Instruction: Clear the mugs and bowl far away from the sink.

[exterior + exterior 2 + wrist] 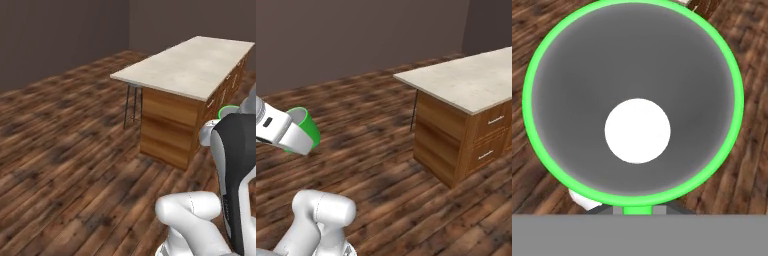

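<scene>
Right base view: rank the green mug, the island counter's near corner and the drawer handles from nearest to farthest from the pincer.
1. The mug, held in the shut pincer at the left edge.
2. The island counter's near corner, at centre right.
3. The drawer handles, farther right on the island's side.
</scene>
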### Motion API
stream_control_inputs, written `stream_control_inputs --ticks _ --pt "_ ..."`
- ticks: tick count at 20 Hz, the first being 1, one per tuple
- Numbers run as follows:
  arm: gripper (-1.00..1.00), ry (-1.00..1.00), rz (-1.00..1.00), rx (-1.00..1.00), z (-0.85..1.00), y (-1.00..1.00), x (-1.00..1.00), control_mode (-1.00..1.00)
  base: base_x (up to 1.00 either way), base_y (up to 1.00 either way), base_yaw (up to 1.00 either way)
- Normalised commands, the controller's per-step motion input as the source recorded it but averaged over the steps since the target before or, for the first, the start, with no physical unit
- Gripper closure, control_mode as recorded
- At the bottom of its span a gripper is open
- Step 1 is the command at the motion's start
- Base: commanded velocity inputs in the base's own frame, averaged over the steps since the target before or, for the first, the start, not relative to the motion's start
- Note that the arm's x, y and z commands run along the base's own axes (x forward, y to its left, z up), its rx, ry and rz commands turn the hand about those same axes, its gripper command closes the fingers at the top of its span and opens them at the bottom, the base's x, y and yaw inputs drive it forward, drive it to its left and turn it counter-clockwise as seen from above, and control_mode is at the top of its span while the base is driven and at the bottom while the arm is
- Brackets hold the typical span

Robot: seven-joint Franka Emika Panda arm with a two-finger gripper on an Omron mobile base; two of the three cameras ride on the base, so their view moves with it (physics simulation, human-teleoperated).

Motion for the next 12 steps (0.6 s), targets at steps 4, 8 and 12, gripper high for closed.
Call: stream_control_inputs --ticks 4,8,12 --pt "1.00 0.00 0.00 0.00 0.00 0.00 0.00 1.00 1.00 0.00 -0.18" --pt "1.00 0.00 0.00 0.00 0.00 0.00 0.00 1.00 1.00 0.00 -0.34" --pt "1.00 0.00 0.00 0.00 0.00 0.00 0.00 1.00 1.00 0.08 -0.46"
